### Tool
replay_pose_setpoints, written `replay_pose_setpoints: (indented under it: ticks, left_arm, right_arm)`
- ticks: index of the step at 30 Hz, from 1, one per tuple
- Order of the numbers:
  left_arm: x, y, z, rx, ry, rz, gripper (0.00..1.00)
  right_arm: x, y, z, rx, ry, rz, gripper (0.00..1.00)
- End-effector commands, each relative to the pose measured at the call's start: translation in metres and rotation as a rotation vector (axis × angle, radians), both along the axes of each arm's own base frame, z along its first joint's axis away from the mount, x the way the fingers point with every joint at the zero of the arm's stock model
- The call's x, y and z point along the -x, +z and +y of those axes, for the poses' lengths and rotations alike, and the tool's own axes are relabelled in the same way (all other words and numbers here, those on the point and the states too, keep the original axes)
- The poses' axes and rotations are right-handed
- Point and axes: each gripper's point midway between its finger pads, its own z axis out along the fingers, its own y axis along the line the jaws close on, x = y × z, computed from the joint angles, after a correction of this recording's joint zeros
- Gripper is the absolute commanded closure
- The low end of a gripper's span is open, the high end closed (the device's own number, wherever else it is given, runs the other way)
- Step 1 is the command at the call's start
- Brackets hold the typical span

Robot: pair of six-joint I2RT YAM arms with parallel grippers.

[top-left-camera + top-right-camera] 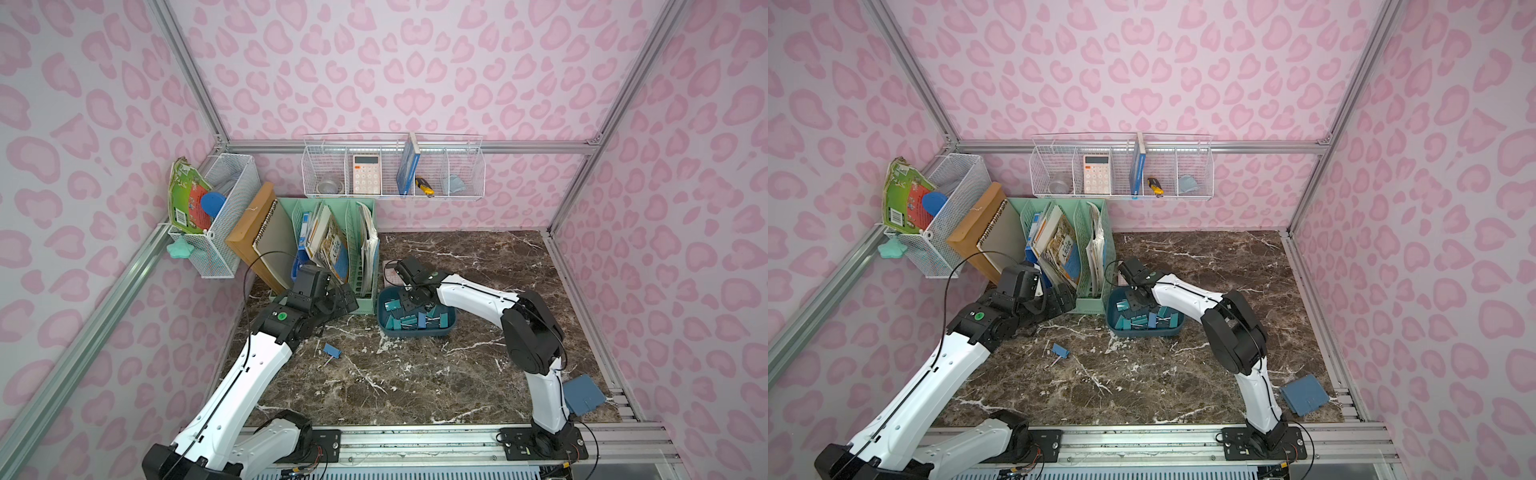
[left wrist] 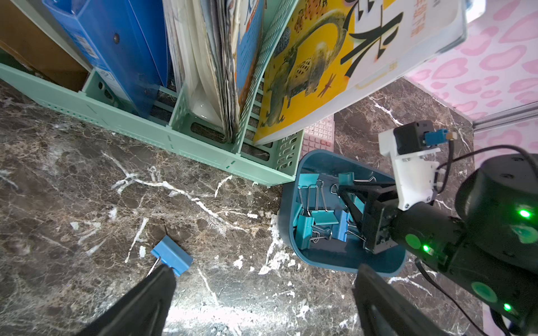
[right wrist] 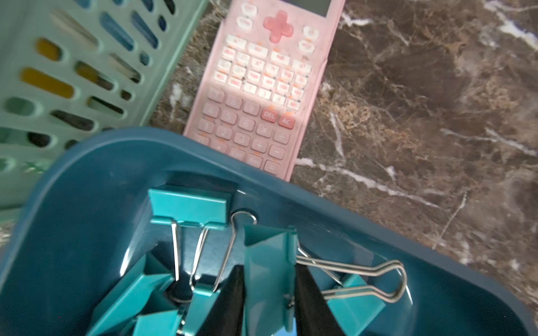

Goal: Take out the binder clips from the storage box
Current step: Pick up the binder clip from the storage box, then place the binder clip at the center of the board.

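right tool (image 3: 270, 273) narrowly pinches teal clip (image 3: 266, 247) inside storage box (image 3: 87, 186).

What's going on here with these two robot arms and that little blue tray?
The robot is emptying binder clips out of the dark blue storage box. The right gripper is down inside the box, its fingers pressed against both sides of a teal binder clip that has not left the box. The left gripper hangs open above the marble table, next to one blue binder clip lying out on it. A pile of clips lies in the box.
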Motion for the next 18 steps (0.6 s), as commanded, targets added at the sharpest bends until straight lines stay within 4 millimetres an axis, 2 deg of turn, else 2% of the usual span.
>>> replay_pose_setpoints:
  ticks: [1, 5, 9, 13, 18]
  left_arm:
    - [0.0, 0.01, 0.008, -0.02, 0.03, -0.031, 0.0]
    - [0.01, 0.02, 0.034, -0.086, 0.131, -0.067, 0.01]
    - [0.03, 0.036, 0.056, -0.132, 0.203, -0.107, 0.01]
    - [0.051, 0.044, 0.075, -0.158, 0.26, -0.126, 0.0]
    - [0.075, 0.047, 0.091, -0.17, 0.309, -0.136, 0.01]
  right_arm:
    - [0.008, 0.015, 0.006, 0.024, 0.041, -0.042, 0.69]
    - [0.03, 0.031, 0.036, 0.017, 0.148, -0.091, 0.68]
    - [0.068, 0.04, 0.081, -0.002, 0.314, -0.132, 0.68]
    - [0.114, 0.03, 0.123, -0.008, 0.497, -0.137, 0.68]
    - [0.156, 0.012, 0.153, -0.049, 0.641, -0.08, 0.68]
